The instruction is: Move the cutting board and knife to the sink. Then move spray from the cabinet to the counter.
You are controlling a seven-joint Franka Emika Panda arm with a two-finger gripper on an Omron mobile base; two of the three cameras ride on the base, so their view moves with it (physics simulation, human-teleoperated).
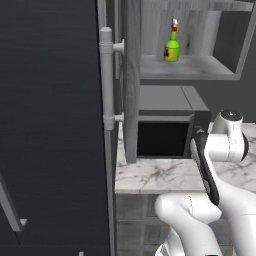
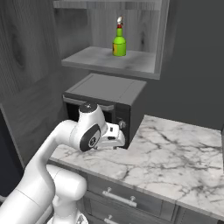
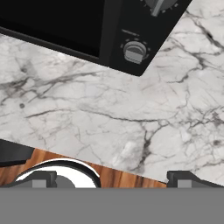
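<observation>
Spray bottle of bright green with a yellow label and red-and-white nozzle (image 1: 172, 47) stands upright on the shelf of the open niche in the grey wood-grain wall cabinet (image 1: 190, 67), above the black box-shaped microwave (image 2: 109, 98). Below, the white marble counter with grey veins (image 2: 175, 148) stretches to the right of the microwave. The white arm's 2-finger gripper (image 3: 113, 178) hangs over the counter's near edge, just in front of the microwave's knob corner, its 2 dark fingertips (image 3: 186, 178) spread wide apart and holding nothing. A dark fridge with long grey handles (image 1: 50, 125) fills the left.
</observation>
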